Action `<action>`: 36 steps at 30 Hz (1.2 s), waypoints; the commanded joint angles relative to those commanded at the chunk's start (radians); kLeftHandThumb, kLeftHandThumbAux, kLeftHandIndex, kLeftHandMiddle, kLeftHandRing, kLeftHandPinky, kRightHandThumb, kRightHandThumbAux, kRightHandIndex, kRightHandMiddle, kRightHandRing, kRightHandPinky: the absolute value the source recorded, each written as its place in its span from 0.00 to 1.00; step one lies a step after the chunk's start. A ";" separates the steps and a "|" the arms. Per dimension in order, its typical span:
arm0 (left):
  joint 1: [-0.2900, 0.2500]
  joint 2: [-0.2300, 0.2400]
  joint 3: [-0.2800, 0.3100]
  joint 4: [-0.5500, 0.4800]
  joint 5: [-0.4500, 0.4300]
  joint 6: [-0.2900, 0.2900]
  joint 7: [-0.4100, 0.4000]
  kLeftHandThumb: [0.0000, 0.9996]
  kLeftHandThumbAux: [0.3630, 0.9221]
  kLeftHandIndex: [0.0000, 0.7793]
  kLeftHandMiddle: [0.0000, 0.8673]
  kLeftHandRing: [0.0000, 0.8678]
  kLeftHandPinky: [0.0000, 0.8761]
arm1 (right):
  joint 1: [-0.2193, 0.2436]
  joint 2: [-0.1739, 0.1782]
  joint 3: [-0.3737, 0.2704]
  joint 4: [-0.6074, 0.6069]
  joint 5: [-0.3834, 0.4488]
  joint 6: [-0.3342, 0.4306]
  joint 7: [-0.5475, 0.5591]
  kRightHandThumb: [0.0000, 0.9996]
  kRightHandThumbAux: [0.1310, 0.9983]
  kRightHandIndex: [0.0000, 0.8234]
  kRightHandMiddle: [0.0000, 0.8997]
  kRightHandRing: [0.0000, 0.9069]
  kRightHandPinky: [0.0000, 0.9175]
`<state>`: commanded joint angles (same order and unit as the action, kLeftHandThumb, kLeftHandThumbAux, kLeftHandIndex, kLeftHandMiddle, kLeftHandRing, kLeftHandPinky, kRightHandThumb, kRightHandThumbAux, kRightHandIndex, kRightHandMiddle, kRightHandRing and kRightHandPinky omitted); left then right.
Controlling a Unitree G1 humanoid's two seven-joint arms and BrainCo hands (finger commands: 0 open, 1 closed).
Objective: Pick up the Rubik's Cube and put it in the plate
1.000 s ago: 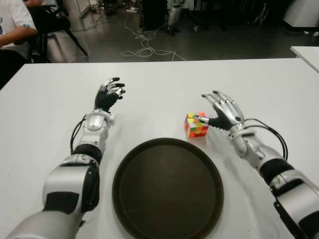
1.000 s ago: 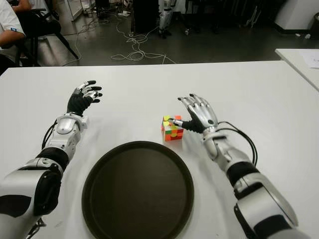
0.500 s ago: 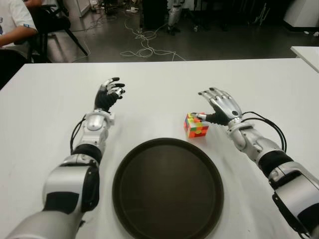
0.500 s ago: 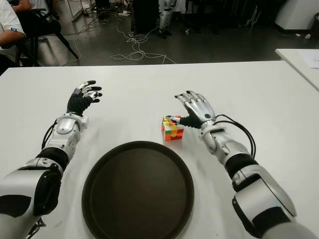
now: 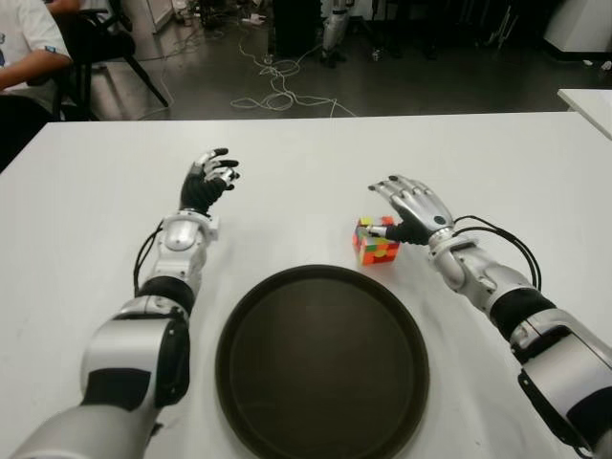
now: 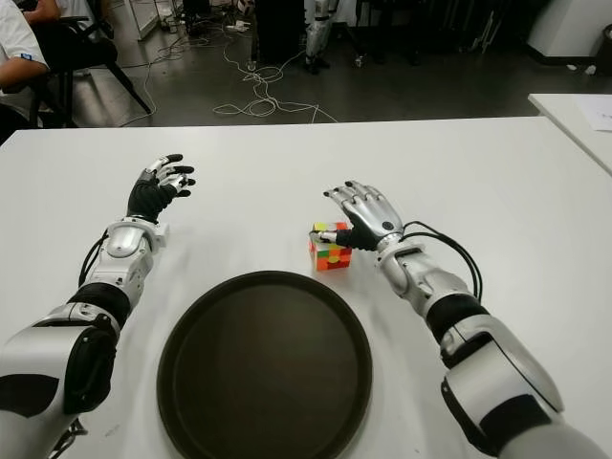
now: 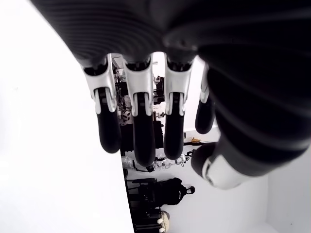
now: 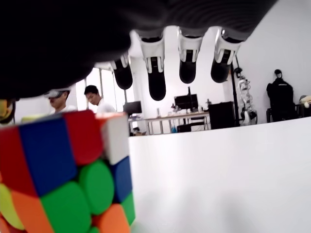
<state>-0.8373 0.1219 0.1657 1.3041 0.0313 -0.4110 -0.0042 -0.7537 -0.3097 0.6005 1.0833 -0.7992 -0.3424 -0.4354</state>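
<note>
In the left eye view, the Rubik's Cube (image 5: 376, 241) sits on the white desk (image 5: 497, 153), just beyond the far right rim of the round dark plate (image 5: 320, 361), which lies at the near centre. The right hand (image 5: 411, 211) is at the cube's right side, palm down, with its thumb reaching across the top of the cube to near its left edge and the four fingers (image 5: 387, 184) spread out above and beyond it; they are not closed around the cube. The left hand (image 5: 207, 181) shows well to the left of the cube, beyond the plate's left side, its fingers loosely curled and holding nothing. A seated person (image 5: 27, 57) shows at the far left, past the desk's edge, and cables (image 5: 277, 91) lie on the floor beyond the desk.

The right eye view shows the same layout: cube (image 6: 330, 247) touching the thumb of the right hand (image 6: 360, 222), plate (image 6: 265, 368) nearer.

In the left wrist view, the left hand's fingers (image 7: 138, 121) hang relaxed over the bare desk, with nothing between them.

In the right wrist view, the cube (image 8: 68, 172) stands on the desk close under the palm, while the fingers (image 8: 155, 68) extend open above and past it.
</note>
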 joint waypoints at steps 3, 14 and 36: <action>0.000 0.001 -0.001 0.001 0.001 0.000 0.000 0.45 0.65 0.29 0.37 0.37 0.37 | -0.004 0.005 0.005 0.004 -0.001 0.006 0.002 0.20 0.05 0.00 0.00 0.00 0.00; -0.001 0.001 0.004 0.001 -0.006 0.002 -0.010 0.45 0.66 0.28 0.37 0.37 0.37 | -0.011 0.020 0.008 0.022 0.006 0.012 -0.010 0.18 0.04 0.00 0.00 0.00 0.00; -0.002 0.009 -0.008 0.003 0.006 0.006 -0.005 0.44 0.63 0.26 0.37 0.38 0.38 | -0.008 0.009 0.022 -0.009 -0.001 -0.017 -0.056 0.14 0.06 0.00 0.00 0.00 0.00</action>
<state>-0.8392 0.1305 0.1576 1.3070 0.0376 -0.4054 -0.0089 -0.7620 -0.3012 0.6227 1.0745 -0.8001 -0.3593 -0.4910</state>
